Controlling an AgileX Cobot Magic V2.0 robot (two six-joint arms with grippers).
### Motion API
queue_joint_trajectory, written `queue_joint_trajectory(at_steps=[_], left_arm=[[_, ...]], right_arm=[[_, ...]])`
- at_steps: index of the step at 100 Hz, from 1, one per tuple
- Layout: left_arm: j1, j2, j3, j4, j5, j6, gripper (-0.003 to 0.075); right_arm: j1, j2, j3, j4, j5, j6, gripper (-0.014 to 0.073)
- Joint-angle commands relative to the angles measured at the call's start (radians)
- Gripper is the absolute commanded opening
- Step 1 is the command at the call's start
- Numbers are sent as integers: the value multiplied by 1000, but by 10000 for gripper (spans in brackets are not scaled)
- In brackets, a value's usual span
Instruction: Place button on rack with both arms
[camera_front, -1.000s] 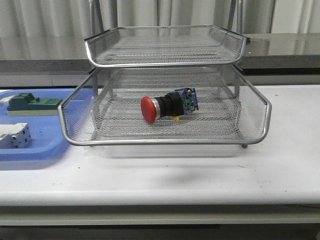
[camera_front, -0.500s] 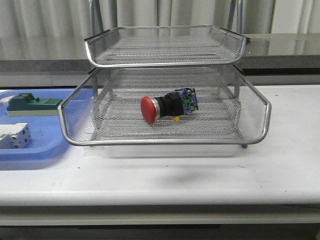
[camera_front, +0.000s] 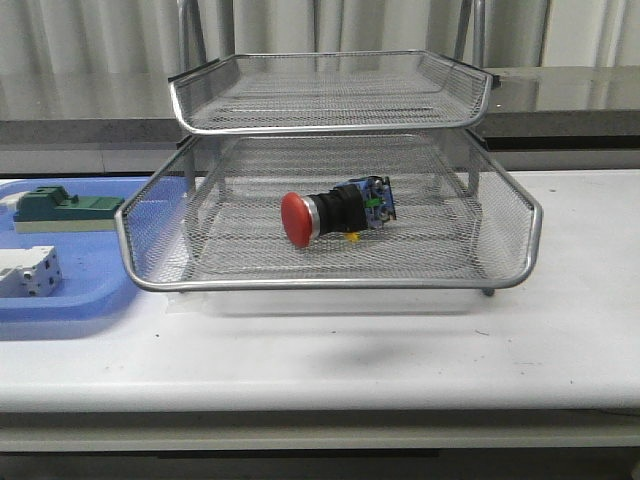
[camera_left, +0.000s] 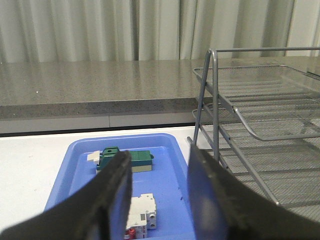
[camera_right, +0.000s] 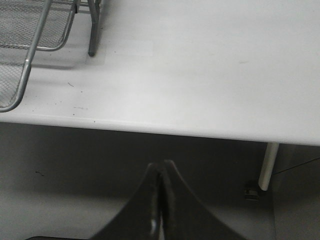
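The button (camera_front: 335, 214), with red mushroom cap, black body and blue-green contact block, lies on its side in the lower tray of the silver wire-mesh rack (camera_front: 330, 282). No arm shows in the front view. In the left wrist view my left gripper (camera_left: 158, 156) is open and empty, above the blue tray, with the rack (camera_left: 250, 135) beside it. In the right wrist view my right gripper (camera_right: 161, 170) is shut and empty, held off the table's front edge, with a rack corner (camera_right: 30, 55) at the far side.
A flat blue plastic tray (camera_front: 70, 300) stands left of the rack, holding a green block (camera_front: 65, 210) and a white terminal block (camera_front: 28, 272). Both show in the left wrist view: green block (camera_left: 125, 159), white block (camera_left: 142, 216). A grey ledge and curtains run behind.
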Motion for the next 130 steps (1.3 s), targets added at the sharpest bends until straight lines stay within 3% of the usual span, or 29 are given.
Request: queue_joint_trajectory(at_steps=[1, 13, 105, 130], left_arm=[[4, 9, -28, -16, -62, -9, 120], [4, 9, -28, -16, -62, -9, -20], [4, 9, -28, -16, -62, -9, -20], [4, 9, -28, -16, -62, -9, -20]], right_arm=[[1, 3, -33, 0, -53, -1, -68], [1, 3, -33, 0, -53, -1, -68], [1, 3, -33, 0, -88, -1, -68], [1, 37, -28, 161, -133, -1, -68]])
